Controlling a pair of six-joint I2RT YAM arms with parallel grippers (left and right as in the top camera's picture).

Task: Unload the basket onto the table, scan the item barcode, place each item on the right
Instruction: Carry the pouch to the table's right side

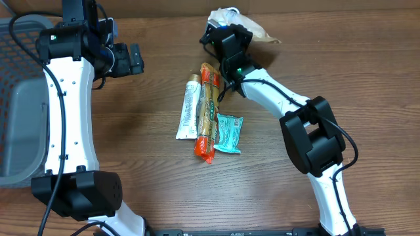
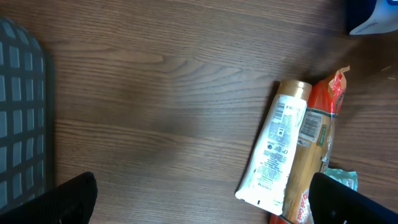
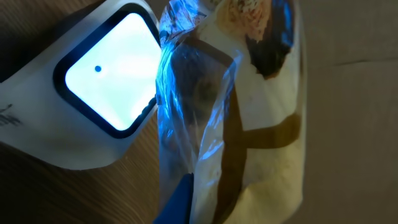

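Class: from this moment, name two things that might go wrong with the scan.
1. The packet is crumpled, shiny film lit by the scanner. Glare or folds may hide the barcode, and none shows in the right wrist view.
2. The right pincer sits close to the top of the snack stick. If the arm draws back low, it may knock the stick.

The wooden table carries a grey basket at its left edge. Near the middle lie three things side by side: a white tube, a long orange packet touching its right side, and a teal packet against the orange one's near end. A white scanner seems to sit by the far edge.
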